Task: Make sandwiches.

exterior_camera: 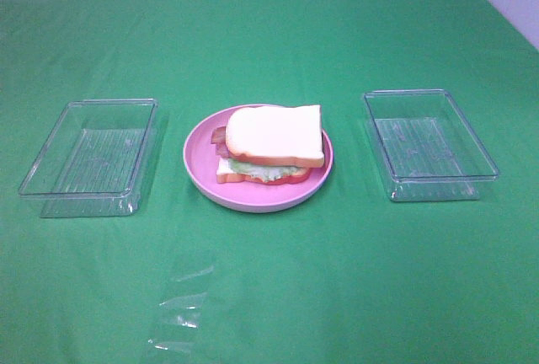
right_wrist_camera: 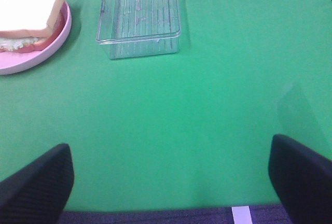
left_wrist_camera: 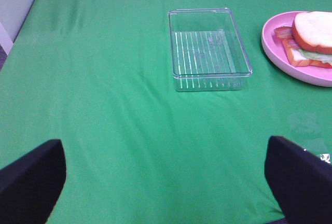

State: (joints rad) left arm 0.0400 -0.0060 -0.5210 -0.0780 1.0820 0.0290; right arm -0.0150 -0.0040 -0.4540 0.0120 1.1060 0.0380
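The sandwich (exterior_camera: 271,143) lies flat on the pink plate (exterior_camera: 202,180), between two clear trays (exterior_camera: 88,149). Its long side runs left to right, its rounded top to the left. Both the left gripper (left_wrist_camera: 166,182) and the right gripper (right_wrist_camera: 171,182) are wide open, holding nothing.

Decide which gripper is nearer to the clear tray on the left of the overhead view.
Left. The left gripper faces that clear tray across bare cloth; the right gripper faces the other tray, beyond the pink plate.

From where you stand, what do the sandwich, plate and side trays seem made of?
Sandwich: probably moulded toy plastic or foam, smooth and uniform.
Pink plate: likely matte plastic, even colour.
Left tray and right tray: clear rigid plastic, see-through with ribbed floors.
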